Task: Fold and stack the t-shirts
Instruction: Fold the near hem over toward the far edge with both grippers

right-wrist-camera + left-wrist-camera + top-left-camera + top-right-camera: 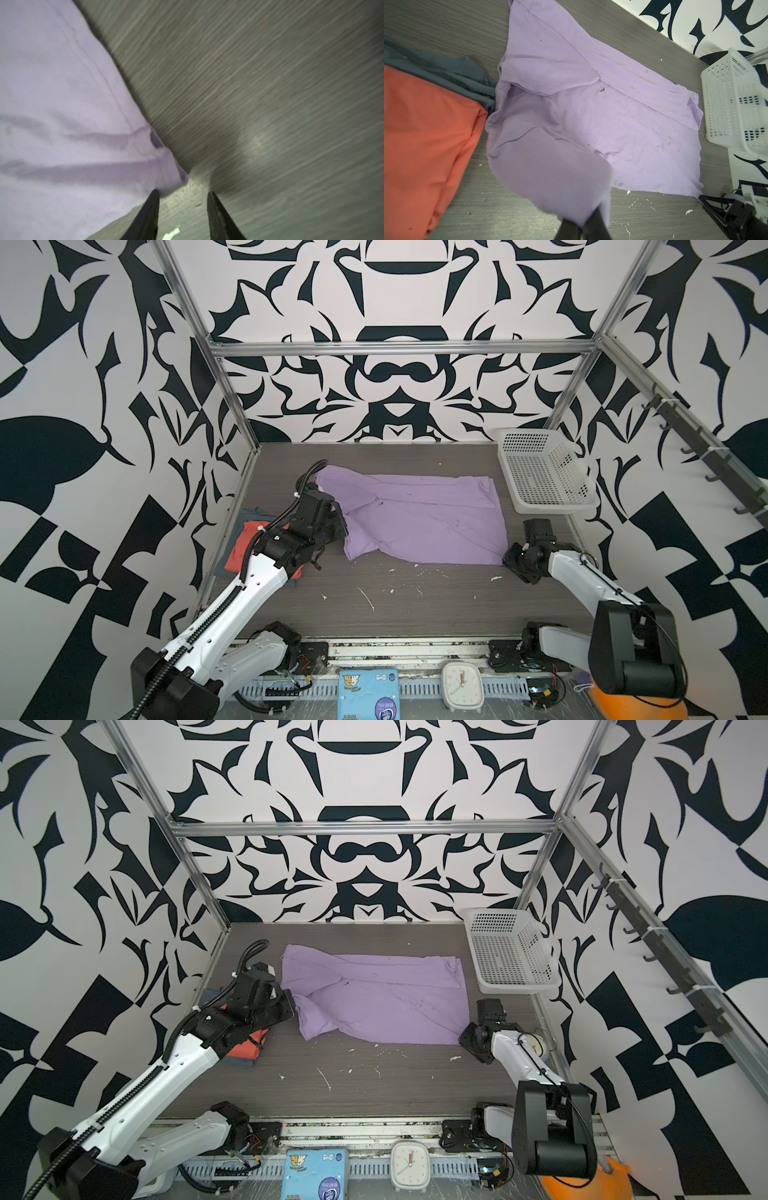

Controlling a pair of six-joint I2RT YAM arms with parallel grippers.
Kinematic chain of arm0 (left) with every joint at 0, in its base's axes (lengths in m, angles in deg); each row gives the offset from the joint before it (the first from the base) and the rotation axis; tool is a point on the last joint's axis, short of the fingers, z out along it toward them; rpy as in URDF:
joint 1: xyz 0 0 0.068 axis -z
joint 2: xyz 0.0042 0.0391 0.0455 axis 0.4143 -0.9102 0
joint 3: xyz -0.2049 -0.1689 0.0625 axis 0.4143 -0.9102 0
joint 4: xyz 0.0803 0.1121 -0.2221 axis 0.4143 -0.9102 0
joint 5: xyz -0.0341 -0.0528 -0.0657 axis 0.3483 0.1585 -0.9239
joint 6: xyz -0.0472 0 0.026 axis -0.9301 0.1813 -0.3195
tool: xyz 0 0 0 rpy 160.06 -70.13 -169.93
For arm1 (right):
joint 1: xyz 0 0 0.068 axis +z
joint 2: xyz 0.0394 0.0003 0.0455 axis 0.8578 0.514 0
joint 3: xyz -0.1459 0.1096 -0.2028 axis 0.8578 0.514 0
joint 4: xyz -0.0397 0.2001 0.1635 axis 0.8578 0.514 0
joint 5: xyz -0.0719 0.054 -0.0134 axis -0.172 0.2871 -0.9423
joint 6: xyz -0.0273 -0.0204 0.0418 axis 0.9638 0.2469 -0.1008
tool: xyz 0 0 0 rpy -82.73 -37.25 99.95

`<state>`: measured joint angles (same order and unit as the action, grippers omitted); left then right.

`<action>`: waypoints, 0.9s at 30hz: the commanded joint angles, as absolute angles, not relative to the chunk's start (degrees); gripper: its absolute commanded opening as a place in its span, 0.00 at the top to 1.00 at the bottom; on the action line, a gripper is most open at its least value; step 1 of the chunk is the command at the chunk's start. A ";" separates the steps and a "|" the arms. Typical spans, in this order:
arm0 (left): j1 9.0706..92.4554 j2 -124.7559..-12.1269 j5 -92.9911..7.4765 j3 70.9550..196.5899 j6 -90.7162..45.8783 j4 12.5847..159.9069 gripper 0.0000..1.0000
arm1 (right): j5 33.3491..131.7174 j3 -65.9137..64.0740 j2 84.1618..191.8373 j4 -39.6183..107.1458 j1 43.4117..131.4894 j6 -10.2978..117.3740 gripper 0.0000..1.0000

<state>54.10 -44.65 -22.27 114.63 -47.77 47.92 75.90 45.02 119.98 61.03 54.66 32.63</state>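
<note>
The lavender t-shirt [428,522] [386,998] lies spread on the grey table, its left part bunched and lifted. My left gripper [583,227] [344,529] is shut on that lifted fold of lavender cloth [550,176]. At the shirt's near right corner, my right gripper [184,194] [510,558] stands open just above the table. The corner of the hem [174,174] lies just ahead of its fingertips, not between them. The coral-red t-shirt [425,135] [243,545] lies folded on the grey-blue t-shirt [446,70] at the table's left edge, partly hidden under my left arm.
A white perforated basket [540,472] [737,99] stands at the back right corner, close to the shirt's far right edge. White flecks [368,599] dot the near half of the table. A clock [461,686] and a blue pack [368,693] sit beyond the front rail.
</note>
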 commanded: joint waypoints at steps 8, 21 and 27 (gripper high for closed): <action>53.49 -42.29 -22.05 112.26 -49.64 47.99 1.00 | 75.26 46.24 126.44 52.14 55.16 30.35 0.66; 52.95 -39.56 -20.41 113.20 -49.49 43.29 1.00 | 73.54 44.24 117.32 62.81 55.63 32.84 1.00; 52.79 -37.65 -19.47 115.04 -48.34 43.89 1.00 | 72.98 40.56 108.35 68.22 55.62 33.61 1.00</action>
<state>53.07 -38.15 -20.89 112.73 -49.19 44.29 74.59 44.15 110.43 64.07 55.32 32.45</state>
